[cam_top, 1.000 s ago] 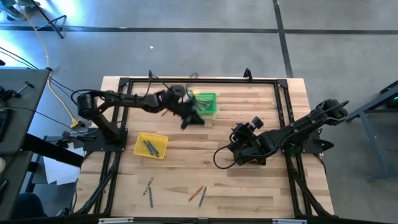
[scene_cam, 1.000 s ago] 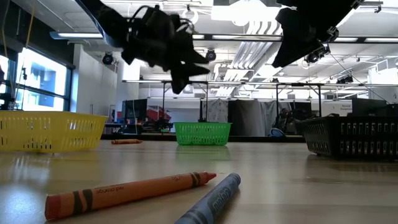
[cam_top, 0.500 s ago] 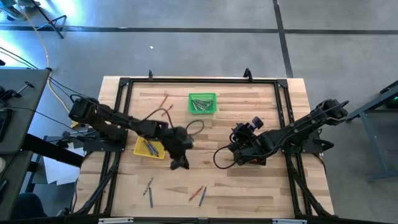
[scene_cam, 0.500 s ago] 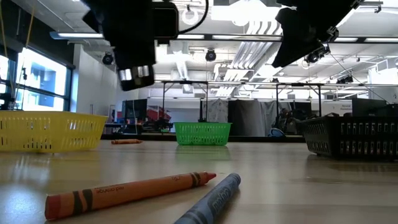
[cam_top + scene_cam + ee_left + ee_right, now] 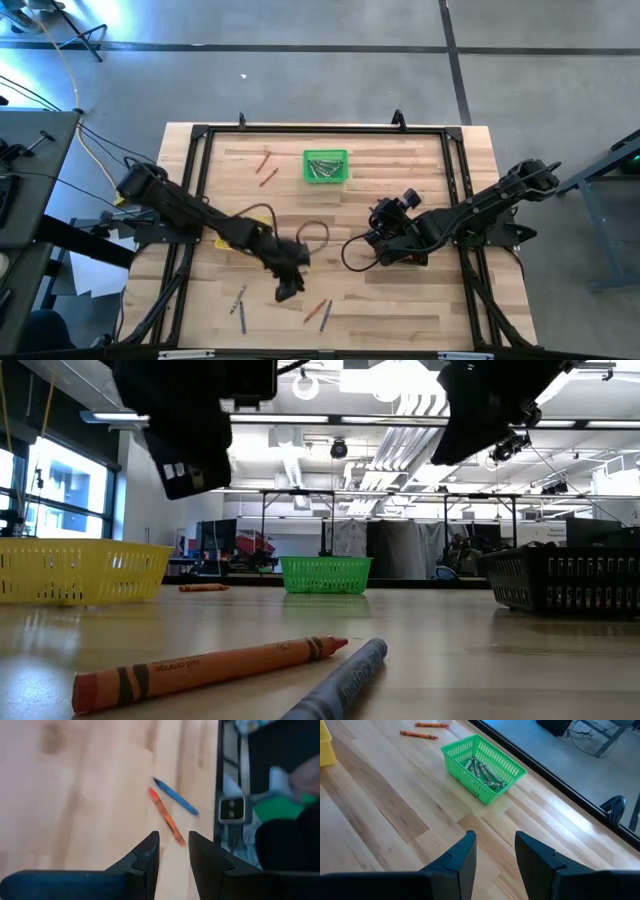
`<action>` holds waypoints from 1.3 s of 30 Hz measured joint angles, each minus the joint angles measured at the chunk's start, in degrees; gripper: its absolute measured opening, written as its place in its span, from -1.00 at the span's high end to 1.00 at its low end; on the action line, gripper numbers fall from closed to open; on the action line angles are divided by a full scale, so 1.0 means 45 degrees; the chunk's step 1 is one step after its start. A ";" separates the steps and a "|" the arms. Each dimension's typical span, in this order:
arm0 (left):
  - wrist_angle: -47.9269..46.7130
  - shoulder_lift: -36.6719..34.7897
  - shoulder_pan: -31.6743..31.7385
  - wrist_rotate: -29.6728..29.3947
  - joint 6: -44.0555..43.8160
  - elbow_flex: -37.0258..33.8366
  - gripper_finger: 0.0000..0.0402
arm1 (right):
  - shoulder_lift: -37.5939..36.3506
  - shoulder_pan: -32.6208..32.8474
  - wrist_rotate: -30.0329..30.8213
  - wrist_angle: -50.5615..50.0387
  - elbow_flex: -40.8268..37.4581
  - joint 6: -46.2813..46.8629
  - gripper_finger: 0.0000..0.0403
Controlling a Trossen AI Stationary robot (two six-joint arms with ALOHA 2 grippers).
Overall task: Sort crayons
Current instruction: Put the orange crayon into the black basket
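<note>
An orange crayon [image 5: 315, 309] and a blue crayon [image 5: 326, 315] lie side by side on the table near its front edge. They also show in the left wrist view, orange [image 5: 166, 817] and blue [image 5: 176, 797]. A grey crayon and a blue crayon lie to their left. Two more orange crayons [image 5: 266, 168] lie at the far left, next to the green basket [image 5: 326, 166], which holds grey crayons. My left gripper [image 5: 288, 290] hangs open and empty above the table, just left of the orange and blue pair. My right gripper [image 5: 380, 215] waits open and empty at mid-table.
A yellow mesh basket [image 5: 80, 570] stands at the left, mostly under my left arm in the high view. A black mesh basket [image 5: 570, 580] stands at the right under my right arm. Black frame rails [image 5: 200, 200] run along the table's edges. Cables [image 5: 315, 232] loop beside the arms.
My left gripper has swung from the green basket at the far side toward the table's near edge, passing to the right of the yellow basket, and now hangs beside the orange and blue crayons. Nothing on the table has moved.
</note>
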 joint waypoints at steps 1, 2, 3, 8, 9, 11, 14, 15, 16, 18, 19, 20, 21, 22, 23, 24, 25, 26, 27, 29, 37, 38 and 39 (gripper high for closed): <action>-0.0250 0.0272 -0.0156 0.0020 0.0247 0.0392 0.53 | 0.0000 0.0000 -0.0004 0.0053 0.0000 0.0000 0.36; -0.0502 0.0571 -0.0291 0.0030 0.0563 0.0843 0.53 | 0.0000 0.0000 -0.0027 0.0045 0.0000 0.0003 0.36; -0.1002 0.0798 -0.0385 0.0036 0.0885 0.1318 0.53 | 0.0000 0.0000 -0.0082 0.0041 0.0001 0.0021 0.36; -0.4057 0.2097 -0.0618 -0.0234 0.1942 0.3461 0.53 | 0.0001 0.0005 -0.0613 0.0183 0.0000 0.0087 0.36; -0.4482 0.2364 -0.0626 -0.0235 0.2149 0.3838 0.53 | 0.0028 0.0005 -0.0732 0.0196 0.0000 0.0082 0.36; -0.5077 0.2876 -0.0626 -0.0265 0.2652 0.4470 0.53 | 0.0080 0.0005 -0.0858 0.0201 0.0000 0.0068 0.36; -0.5856 0.3604 -0.0572 -0.0271 0.3272 0.5033 0.53 | 0.0237 0.0005 -0.1169 0.0119 -0.0008 0.0058 0.36; -0.5968 0.3789 -0.0521 -0.0268 0.3456 0.5133 0.53 | 0.0269 0.0005 -0.1236 0.0083 -0.0019 0.0048 0.36; -0.6108 0.3888 -0.0486 -0.0242 0.3599 0.5177 0.53 | 0.0310 0.0005 -0.1345 0.0095 -0.0008 0.0041 0.36; -0.5875 0.4092 -0.0399 -0.0213 0.3831 0.5348 0.53 | 0.0369 0.0005 -0.1560 -0.0284 -0.0011 0.0018 0.36; -0.5778 0.4114 -0.0363 -0.0223 0.3935 0.5355 0.53 | 0.0358 0.0005 -0.1614 -0.0427 -0.0015 0.0021 0.36; -0.5848 0.4114 -0.0326 -0.0216 0.3966 0.5341 0.53 | 0.0345 0.0005 -0.1655 -0.0509 -0.0007 0.0101 0.36; -0.5794 0.4109 -0.0285 -0.0218 0.3965 0.5336 0.53 | 0.0345 0.0005 -0.1714 -0.0758 0.0000 0.0356 0.36; -0.5646 0.4110 -0.0230 -0.0223 0.3969 0.5337 0.53 | 0.0345 0.0005 -0.1710 -0.1125 0.0000 0.0618 0.36; -0.5636 0.4095 -0.0173 -0.0228 0.3973 0.5341 0.53 | 0.0327 0.0005 -0.1712 -0.1386 0.0000 0.0811 0.36; -0.5705 0.4067 -0.0122 -0.0223 0.3973 0.5341 0.53 | 0.0320 0.0005 -0.1723 -0.1584 0.0000 0.1051 0.36; -0.5690 0.4053 -0.0054 -0.0219 0.3964 0.5336 0.53 | 0.0320 0.0005 -0.1748 -0.1880 0.0000 0.1352 0.36; -0.5617 0.4053 0.0024 -0.0228 0.3964 0.5339 0.53 | 0.0320 0.0012 -0.1813 -0.2182 0.0000 0.1570 0.36; -0.5635 0.4053 0.0115 -0.0226 0.3953 0.5341 0.53 | 0.0320 0.0024 -0.1910 -0.2324 0.0000 0.1731 0.36; -0.5580 0.4053 0.0322 -0.0228 0.3842 0.5336 0.53 | 0.0323 0.0077 -0.2295 -0.2581 0.0000 0.2010 0.36; -0.5392 0.4053 0.0560 -0.0173 0.3550 0.5336 0.53 | 0.0330 0.0679 -0.4042 -0.3233 0.0000 0.1937 0.36; -0.5409 0.4053 0.0464 -0.0171 0.3360 0.5336 0.53 | 0.0330 0.0747 -0.4362 -0.3467 0.0000 0.2048 0.36; -0.5393 0.4053 0.0360 -0.0179 0.3185 0.5336 0.53 | 0.0330 0.0820 -0.4727 -0.3582 0.0000 0.2162 0.36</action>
